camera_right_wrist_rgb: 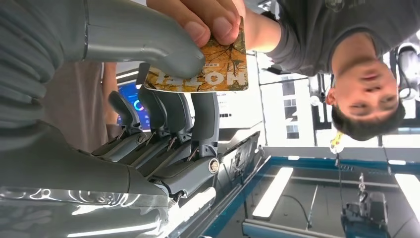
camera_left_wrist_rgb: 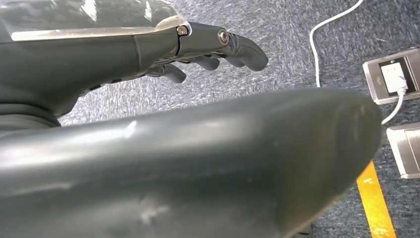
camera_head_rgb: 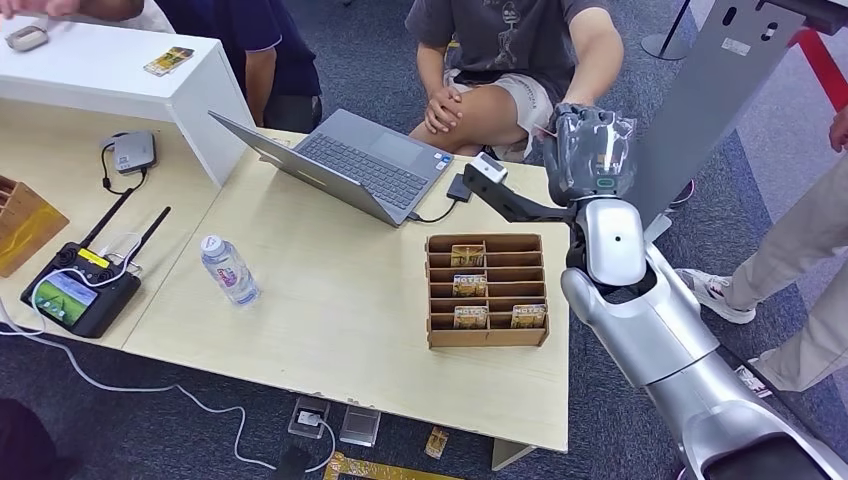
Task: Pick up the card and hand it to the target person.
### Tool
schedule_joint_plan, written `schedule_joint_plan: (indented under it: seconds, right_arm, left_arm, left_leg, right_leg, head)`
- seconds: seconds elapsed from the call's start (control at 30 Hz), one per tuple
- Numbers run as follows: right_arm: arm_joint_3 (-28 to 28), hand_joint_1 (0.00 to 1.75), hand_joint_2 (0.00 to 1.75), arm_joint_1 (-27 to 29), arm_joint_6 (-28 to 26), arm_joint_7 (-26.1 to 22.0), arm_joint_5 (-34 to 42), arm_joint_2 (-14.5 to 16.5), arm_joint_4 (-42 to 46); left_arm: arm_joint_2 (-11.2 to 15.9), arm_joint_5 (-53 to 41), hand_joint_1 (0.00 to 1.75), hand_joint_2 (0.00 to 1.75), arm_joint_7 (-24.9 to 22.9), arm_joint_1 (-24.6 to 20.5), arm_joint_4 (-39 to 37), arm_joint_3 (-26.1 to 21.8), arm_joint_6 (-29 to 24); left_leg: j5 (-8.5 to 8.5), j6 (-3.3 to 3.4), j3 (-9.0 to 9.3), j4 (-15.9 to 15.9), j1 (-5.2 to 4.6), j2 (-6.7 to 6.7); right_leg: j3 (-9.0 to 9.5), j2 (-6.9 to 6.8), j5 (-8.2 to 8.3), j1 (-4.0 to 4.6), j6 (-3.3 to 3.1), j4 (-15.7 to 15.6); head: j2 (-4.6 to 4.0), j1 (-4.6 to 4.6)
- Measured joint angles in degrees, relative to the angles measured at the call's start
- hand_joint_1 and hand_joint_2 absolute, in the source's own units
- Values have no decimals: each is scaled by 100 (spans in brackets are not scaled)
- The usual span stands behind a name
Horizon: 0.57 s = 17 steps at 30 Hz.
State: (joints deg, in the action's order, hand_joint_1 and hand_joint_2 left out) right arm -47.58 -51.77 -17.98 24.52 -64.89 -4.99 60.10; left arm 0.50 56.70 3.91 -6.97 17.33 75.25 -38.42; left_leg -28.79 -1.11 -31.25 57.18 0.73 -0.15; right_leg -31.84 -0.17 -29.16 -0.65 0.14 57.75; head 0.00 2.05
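Orange-brown printed hotel card (camera_right_wrist_rgb: 208, 69) is the thing you must follow, and it is already out of the cardboard slotted organiser (camera_head_rgb: 487, 290) on the pale wooden surface (camera_head_rgb: 330, 300). In the right wrist view the right hand (camera_right_wrist_rgb: 163, 84) pinches one end of the card between its thick grey thumb and its dark fingers (camera_right_wrist_rgb: 203, 114), while the seated person's fingers (camera_right_wrist_rgb: 208, 22) grip the other end. So both hold it together at this moment.

In the head view you see the right hand (camera_head_rgb: 590, 150) raised beyond the far edge of the surface, in front of the seated person in a grey shirt (camera_head_rgb: 510, 50).

I judge the pick as done and the reach as done. What remains is only for the right hand to let go.

The left hand (camera_left_wrist_rgb: 208, 49) hangs over the grey carpet floor (camera_left_wrist_rgb: 297, 44), its fingers loosely curved and apart, holding nothing.
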Motion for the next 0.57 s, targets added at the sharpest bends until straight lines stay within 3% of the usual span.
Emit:
schedule_joint_plan:
  seconds: [0.03, 0.1, 0.57]
  right_arm:
    - [-21, 28, 175, -20, -4, -4, -2, 35, -94]
    - [-62, 0, 175, -40, -9, -9, -3, 101, -259]
    - [-282, 0, 175, -61, -445, -5, 182, 327, -873]
  left_arm:
    - [1, 7, 0, 0, -2, 0, 0, -1, -8]
    - [3, 18, 0, 0, -2, 0, 0, -2, -20]
    - [3, 92, 0, 0, 1, 3, 0, -4, -48]
  left_leg:
    - [0, 0, 0, 0, 0, 0]
    - [0, 0, 0, 0, 0, -1]
    - [0, 0, 1, 0, 0, 0]
  right_leg:
    - [0, 0, 0, 0, 0, 0]
    - [0, -1, 0, 0, 0, 0]
    - [-1, 0, 0, 0, 0, 0]
  head:
    - [0, 2]
    - [0, 3]
    - [0, 2]
